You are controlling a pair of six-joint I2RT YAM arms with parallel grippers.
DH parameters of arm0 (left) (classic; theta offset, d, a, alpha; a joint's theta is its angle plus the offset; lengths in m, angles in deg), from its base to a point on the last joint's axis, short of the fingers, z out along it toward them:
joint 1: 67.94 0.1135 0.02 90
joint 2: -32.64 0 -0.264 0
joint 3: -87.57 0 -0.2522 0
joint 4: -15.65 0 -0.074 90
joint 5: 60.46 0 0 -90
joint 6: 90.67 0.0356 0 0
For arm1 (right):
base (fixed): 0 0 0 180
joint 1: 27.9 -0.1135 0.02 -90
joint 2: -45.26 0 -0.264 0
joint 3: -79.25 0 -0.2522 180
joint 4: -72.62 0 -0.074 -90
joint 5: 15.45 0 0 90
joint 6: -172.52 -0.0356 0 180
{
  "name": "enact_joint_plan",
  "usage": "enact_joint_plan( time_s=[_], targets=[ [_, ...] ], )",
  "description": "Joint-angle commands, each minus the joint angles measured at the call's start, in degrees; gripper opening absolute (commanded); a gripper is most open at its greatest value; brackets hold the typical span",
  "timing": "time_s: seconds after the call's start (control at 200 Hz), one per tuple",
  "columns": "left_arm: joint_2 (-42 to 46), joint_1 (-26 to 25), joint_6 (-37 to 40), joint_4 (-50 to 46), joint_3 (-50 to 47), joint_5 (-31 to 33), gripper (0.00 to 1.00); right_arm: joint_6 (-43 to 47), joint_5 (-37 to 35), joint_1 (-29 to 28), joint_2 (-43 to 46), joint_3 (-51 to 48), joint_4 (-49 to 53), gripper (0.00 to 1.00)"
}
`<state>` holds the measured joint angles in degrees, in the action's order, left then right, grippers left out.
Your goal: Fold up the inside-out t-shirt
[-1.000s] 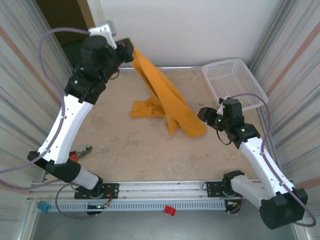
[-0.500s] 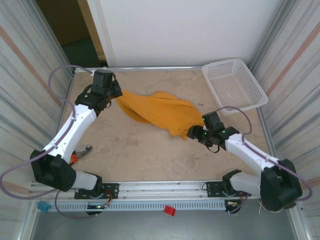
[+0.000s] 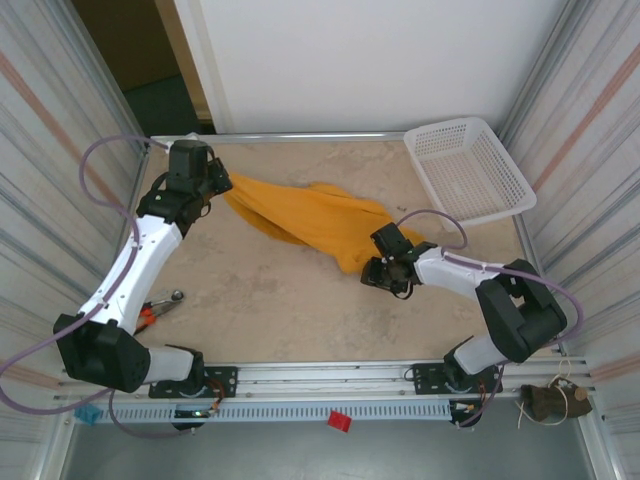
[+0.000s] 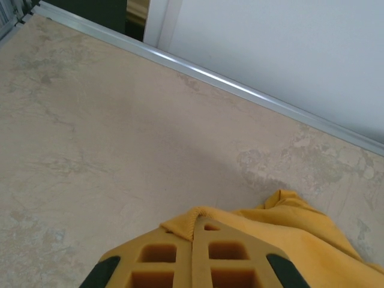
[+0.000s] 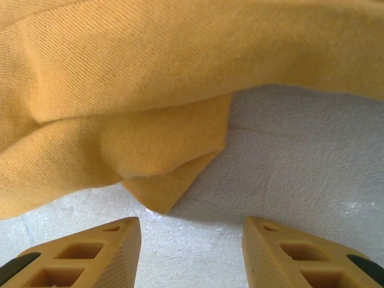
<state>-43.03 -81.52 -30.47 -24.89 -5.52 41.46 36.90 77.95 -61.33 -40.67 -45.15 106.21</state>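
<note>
**Top external.** One mustard orange-yellow cotton t-shirt point(image 3: 310, 222) lies rumpled in a band across the middle of the beige stone-patterned table point(image 3: 280, 310). It runs between the two arms. The left gripper point(image 3: 217, 186) sits at its far-left end and the right gripper point(image 3: 377, 268) at its near-right tip. No lettering is visible on the cloth from here.

One white plastic mesh basket point(image 3: 515, 165) stands in the far right corner, well apart from the shirt. One small metal-and-orange item point(image 3: 162, 304) lies near the left wall, too small to identify. On the front rail there is one red tab point(image 3: 340, 421) and one blue tab point(image 3: 88, 412).

**Left wrist.** This view adds the grip. The left gripper point(image 4: 195, 240) is pinched closed on a ribbed hem of the t-shirt point(image 4: 306, 237), and the cloth folds up between the yellow fingers point(image 4: 234, 258). Bare table point(image 4: 120, 138) lies beyond, edged by a metal strip below a white wall.

**Right wrist.** The right gripper point(image 5: 192, 240) has its jaws moderately apart with only bare table between them. A stitched corner of the t-shirt point(image 5: 162, 150) lies just ahead of the fingertips. I cannot tell whether it touches them. The weave shows here.
</note>
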Motion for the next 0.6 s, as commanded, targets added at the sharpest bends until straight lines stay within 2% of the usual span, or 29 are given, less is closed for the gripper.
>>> enact_joint_plan(
  time_s=[0.0,0.105,0.416,0.596],
  targets=[
    [2.20,0.83,-0.51,2.13,-0.72,-0.63,0.00,0.86,-2.14,-0.62,-3.33,1.98,-3.79,0.42],
    [2.46,1.06,-0.72,2.42,-1.07,-0.91,0.00,0.85,-3.50,-0.82,-3.93,3.42,-2.93,0.38],
    [2.64,1.63,-1.26,3.06,-1.43,-1.99,0.00,1.03,-9.44,-2.91,-0.92,6.40,2.00,0.39],
    [2.64,1.89,-1.57,3.61,-1.78,-2.43,0.00,0.93,-9.65,-3.06,-2.87,7.59,3.23,0.40]
  ],
)
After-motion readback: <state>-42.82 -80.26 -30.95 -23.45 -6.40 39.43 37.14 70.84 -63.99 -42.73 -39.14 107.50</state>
